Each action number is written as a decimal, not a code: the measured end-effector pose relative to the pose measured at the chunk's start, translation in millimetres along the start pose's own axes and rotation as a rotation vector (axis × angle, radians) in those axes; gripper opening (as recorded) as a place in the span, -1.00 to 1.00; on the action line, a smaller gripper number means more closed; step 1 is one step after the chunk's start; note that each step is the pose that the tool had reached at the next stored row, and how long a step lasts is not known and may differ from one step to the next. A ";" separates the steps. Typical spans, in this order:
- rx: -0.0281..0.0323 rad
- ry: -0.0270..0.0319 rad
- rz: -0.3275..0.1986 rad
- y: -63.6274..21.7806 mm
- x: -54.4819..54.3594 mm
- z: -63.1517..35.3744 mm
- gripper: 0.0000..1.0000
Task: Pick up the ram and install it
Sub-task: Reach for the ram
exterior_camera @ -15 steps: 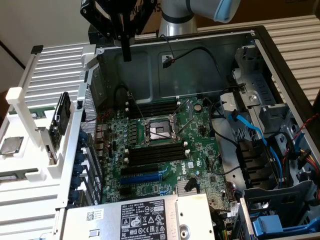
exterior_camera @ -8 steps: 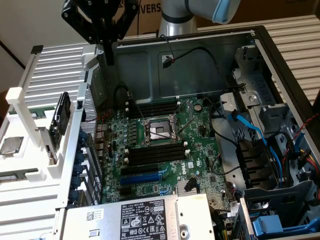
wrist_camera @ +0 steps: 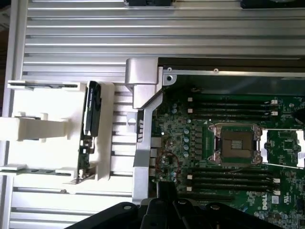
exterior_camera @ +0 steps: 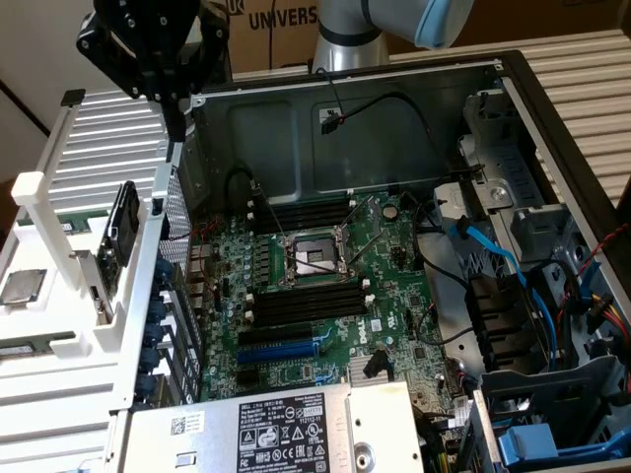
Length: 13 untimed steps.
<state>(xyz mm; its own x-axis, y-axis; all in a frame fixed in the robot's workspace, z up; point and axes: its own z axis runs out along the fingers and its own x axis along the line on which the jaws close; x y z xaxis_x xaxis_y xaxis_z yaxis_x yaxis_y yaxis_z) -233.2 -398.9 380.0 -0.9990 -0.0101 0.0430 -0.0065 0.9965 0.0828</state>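
My black gripper hangs high over the far left corner of the open computer case, its fingers together with nothing between them. In the wrist view the gripper is over the case's left wall. A white rack stands in the exterior view's left, beside the case. Two thin dark sticks stand on edge in its slots, one far and one near. Either could be the ram; I cannot tell which. On the motherboard, bare black memory slots lie on both sides of the processor socket.
A black graphics card stands upright in the rack, and a processor chip lies further left. A blue expansion slot, a power supply, blue cables and drive cages crowd the case.
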 end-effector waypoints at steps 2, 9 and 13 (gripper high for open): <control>0.0001 0.0015 0.000 -0.1 9.0 2.7 -0.80; 0.0000 0.0022 0.000 -0.8 40.6 14.2 -0.80; -0.0001 0.0046 0.000 -0.9 58.5 18.2 -0.80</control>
<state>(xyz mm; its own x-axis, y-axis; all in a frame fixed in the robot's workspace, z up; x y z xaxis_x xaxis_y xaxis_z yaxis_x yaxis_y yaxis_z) -292.5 -398.8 364.4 -0.9988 -0.0100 0.0476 -0.0061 0.9965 0.0828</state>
